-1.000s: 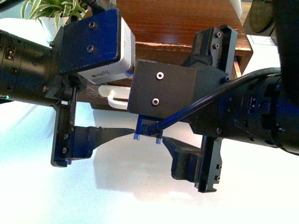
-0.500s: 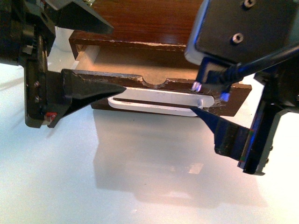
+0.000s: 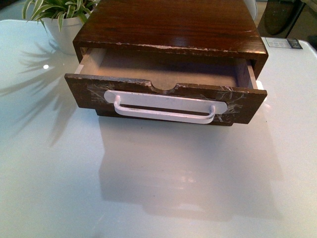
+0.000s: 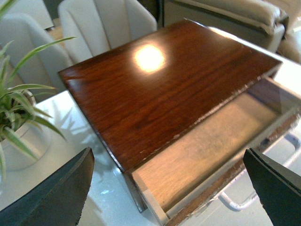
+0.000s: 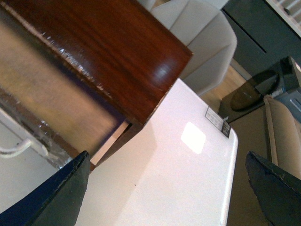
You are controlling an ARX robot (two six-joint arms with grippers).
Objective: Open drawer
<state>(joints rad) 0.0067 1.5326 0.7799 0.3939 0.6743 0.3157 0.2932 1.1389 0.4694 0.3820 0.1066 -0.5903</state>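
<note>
Drawer (image 3: 163, 101) is pulled partway out of the dark brown wooden cabinet (image 3: 168, 25), front panel clear of the cabinet face, pale inside (image 3: 163, 69) exposed and nothing visible in it. Cabinet sits toward the far edge of the white glossy bench (image 3: 158, 188), roughly centred side to side. Long white bar handle (image 3: 166, 110) runs across the drawer front, whitish tape scuffs at both ends of it, half-round notch (image 3: 166, 89) in the top edge of the panel.

Front view: neither arm in frame. Potted plant (image 3: 59, 20) in a white pot at the far left corner of the bench, just beside the cabinet's left side, not touching as far as I can tell. Small label card (image 3: 281, 43) lies flat on the bench near the far right edge.

Left wrist view: left gripper (image 4: 169, 193) spread wide, nothing between its dark fingers (image 4: 56, 197) (only the tips show at the frame corners). It hangs above the cabinet's left front area, looking down on the top and into the drawer; handle partly visible past the panel. Pale chairs (image 4: 103, 23) behind the bench.

Right wrist view: right gripper (image 5: 169, 188) also wide apart, holding nothing, above the bench off the cabinet's right side. Drawer's right corner and a bit of handle visible, somewhat blurred.
</note>
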